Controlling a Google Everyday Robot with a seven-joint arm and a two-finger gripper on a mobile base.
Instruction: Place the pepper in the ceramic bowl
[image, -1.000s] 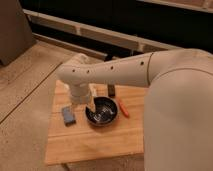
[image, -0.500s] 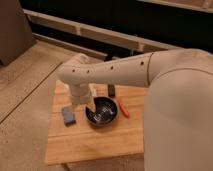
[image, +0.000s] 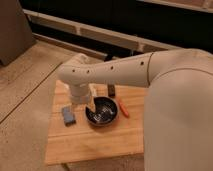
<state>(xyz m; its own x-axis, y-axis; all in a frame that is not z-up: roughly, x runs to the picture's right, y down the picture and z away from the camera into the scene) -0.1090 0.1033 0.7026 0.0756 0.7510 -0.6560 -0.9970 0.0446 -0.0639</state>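
The slim red-orange pepper (image: 123, 108) lies on the wooden table (image: 95, 140), just right of the glossy black ceramic bowl (image: 103, 112). My white arm reaches across from the right, and its wrist hangs over the bowl's left rim. The gripper (image: 89, 103) sits below the wrist at the bowl's left edge, plainly in view. It is about a bowl's width left of the pepper.
A blue-grey block (image: 68, 115) lies on the table left of the bowl. A small dark rectangular block (image: 111, 90) sits behind the bowl. A pale object (image: 93, 91) shows partly behind the wrist. The table stands on a speckled floor, with a dark wall behind.
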